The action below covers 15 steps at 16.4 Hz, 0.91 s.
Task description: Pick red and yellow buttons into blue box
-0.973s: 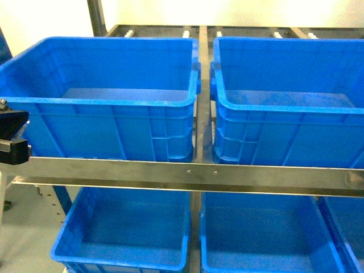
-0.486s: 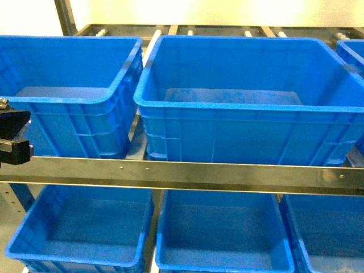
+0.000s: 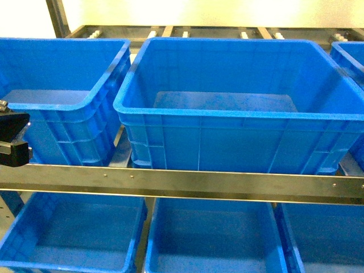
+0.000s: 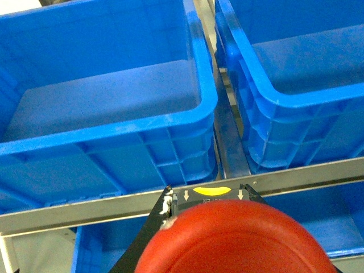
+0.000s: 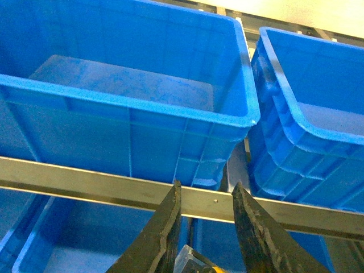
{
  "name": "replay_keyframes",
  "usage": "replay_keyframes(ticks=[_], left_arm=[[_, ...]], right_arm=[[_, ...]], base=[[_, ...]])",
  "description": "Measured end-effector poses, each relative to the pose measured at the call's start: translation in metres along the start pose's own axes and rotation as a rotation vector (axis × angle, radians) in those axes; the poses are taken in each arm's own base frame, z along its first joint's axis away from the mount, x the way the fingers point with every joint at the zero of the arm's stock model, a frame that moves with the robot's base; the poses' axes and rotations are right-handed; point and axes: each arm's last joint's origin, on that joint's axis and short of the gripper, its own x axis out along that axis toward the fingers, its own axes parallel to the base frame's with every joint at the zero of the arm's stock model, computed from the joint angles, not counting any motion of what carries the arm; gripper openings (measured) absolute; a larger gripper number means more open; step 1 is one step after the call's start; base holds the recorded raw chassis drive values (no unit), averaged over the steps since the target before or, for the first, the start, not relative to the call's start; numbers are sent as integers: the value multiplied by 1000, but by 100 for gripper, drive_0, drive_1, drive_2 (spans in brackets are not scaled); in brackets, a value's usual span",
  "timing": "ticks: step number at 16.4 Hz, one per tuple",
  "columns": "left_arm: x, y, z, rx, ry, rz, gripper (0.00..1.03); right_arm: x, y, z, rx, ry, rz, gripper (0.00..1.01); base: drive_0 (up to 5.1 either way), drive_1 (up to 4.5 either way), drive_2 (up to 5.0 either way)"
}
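The red button (image 4: 233, 239) fills the bottom of the left wrist view, its round red cap towards the camera and a black collar with a yellow mark behind it. My left gripper (image 4: 208, 190) is shut on it. In the right wrist view my right gripper (image 5: 207, 184) holds the yellow button (image 5: 196, 263) deep between its fingers; only the clear-and-black base and a sliver of yellow show. A deep blue box (image 3: 227, 114) stands in the middle of the head view, behind the steel rail. Both grippers hang in front of that rail, outside the boxes.
A steel shelf rail (image 3: 182, 182) runs across the front of the upper crates. A second blue crate (image 3: 51, 105) stands to the left and a third (image 3: 352, 57) at the right edge. More blue crates (image 3: 210, 239) sit on the lower shelf. A black arm part (image 3: 11, 142) shows at the far left.
The head view has shifted to the right along the rack: the crates slid left in the picture, and the crate that was on the right now sits in the middle.
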Motion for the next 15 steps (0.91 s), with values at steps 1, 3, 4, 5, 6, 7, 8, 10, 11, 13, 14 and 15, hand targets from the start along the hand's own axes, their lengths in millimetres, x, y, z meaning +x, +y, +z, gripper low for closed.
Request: replay_keyframes(ticks=[1,3,4,5,6,7,8,10,11,13,14,15], left_arm=[[0,0,0,0,-3,0,26],[0,0,0,-1,-2,0,26],[0,0,0,0,-2,-1,26],[0,0,0,0,-2,0,26],[0,0,1,-1,-6,0,26],[0,0,0,0,-3,0,26],[1,0,-2,1,10,-2,26],[1,0,1,-1,-6,0,26],[1,1,0,-1,-1,6,26],[1,0,0,0,5,3,26],[1,0,0,0,0,0,26],[0,-2,1,2,-8,-18,26]], right_arm=[[0,0,0,0,0,0,26],[0,0,0,-1,3,0,26],[0,0,0,0,1,0,26],[0,0,0,0,-1,0,26],[0,0,0,0,-1,1,26],[0,0,0,0,1,1,26],[0,0,-1,-1,6,0,26],[0,0,0,0,-1,0,26],[0,0,0,0,-1,1,26],[0,0,0,0,-2,1,26],[0,0,-1,-1,6,-2,26],[0,0,0,0,2,-9,26]], base=[[2,411,-407],[9,421,-404],[7,422,-409],[7,422,-408],[7,422,-408],[0,0,0],[0,0,0],[247,-167,-67],[516,-221,-221],[0,0,0],[0,0,0],[0,0,0]])
